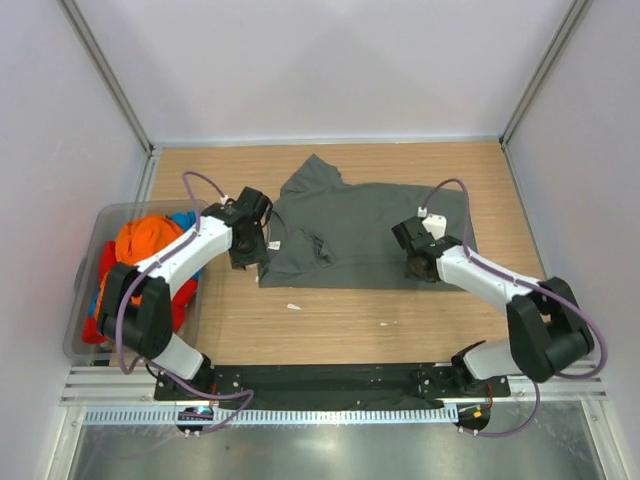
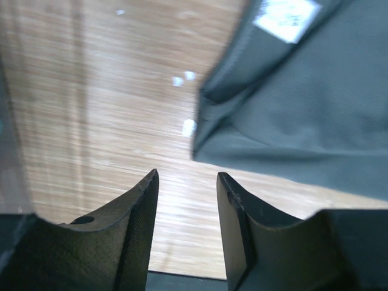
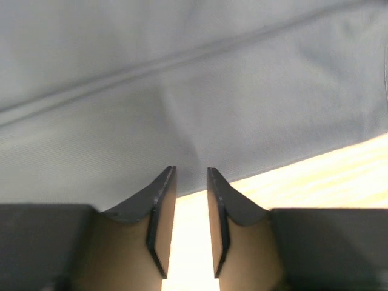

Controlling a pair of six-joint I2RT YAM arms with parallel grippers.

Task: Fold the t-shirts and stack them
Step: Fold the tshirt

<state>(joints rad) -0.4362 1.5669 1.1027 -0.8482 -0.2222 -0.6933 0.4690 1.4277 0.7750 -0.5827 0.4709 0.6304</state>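
Left fingers (image 2: 130, 242), t-shirt (image 2: 315, 121) label (image 2: 286, 17) (unreadable)

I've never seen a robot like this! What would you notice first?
A big dark grey-green t-shirt lies spread across the middle of the wooden table. The left claw and right claw hover by its two near corners. On the left, a grey bin holds bright orange, red and blue shirts.

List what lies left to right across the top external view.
Plastic bin holding bright t-shirts → left gripper → dark grey-green t-shirt → right gripper, over that shirt's right part.
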